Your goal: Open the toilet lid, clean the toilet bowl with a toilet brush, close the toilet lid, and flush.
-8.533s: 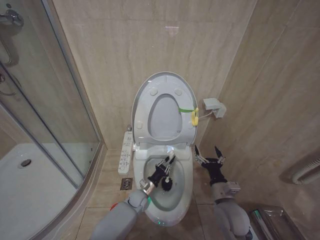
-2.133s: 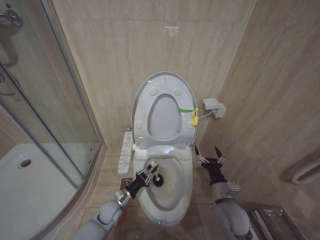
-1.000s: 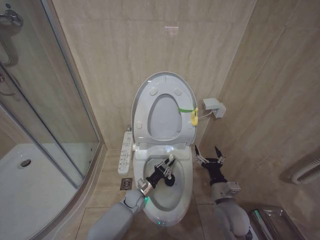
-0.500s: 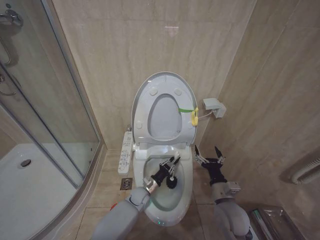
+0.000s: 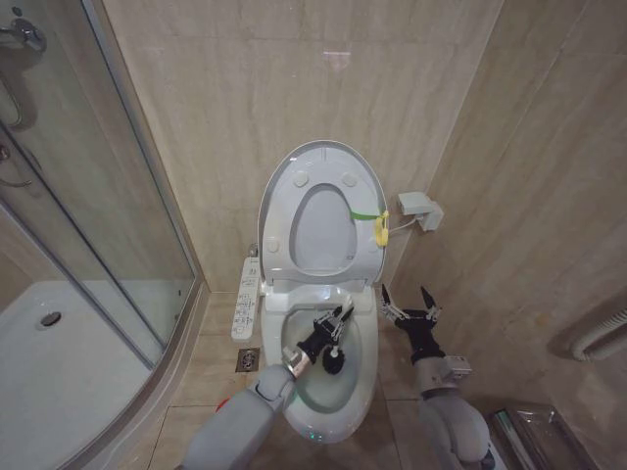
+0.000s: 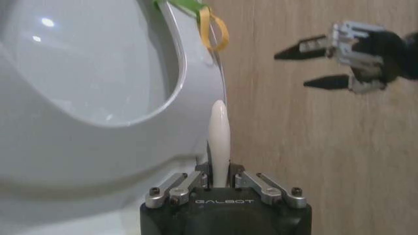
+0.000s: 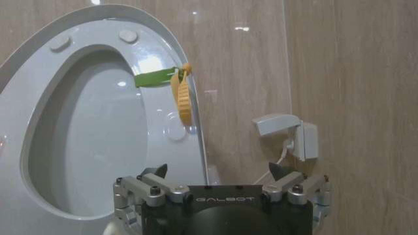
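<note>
From the left I see one glass shower enclosure (image 5: 88,196) with its white tray (image 5: 59,362), then one control panel (image 5: 249,298) hanging beside the toilet. My left gripper (image 5: 334,324) sits over the toilet bowl (image 5: 364,377), its fingers pinched on the one toilet brush (image 5: 338,345); the white handle (image 6: 218,142) stands up between the fingers in the left wrist view, and the dark bristle head is down inside the bowl, near its middle. Behind it the one toilet lid (image 5: 320,211) stands raised against the wall, with two round bumpers near its top and one green strap (image 5: 363,213) and yellow band (image 5: 381,229) on its right edge. To the right of the bowl I hold my right gripper (image 5: 409,302) near the wall, its two fingers spread wide and holding nothing. One white wall box (image 5: 419,210) is mounted above it.
</note>
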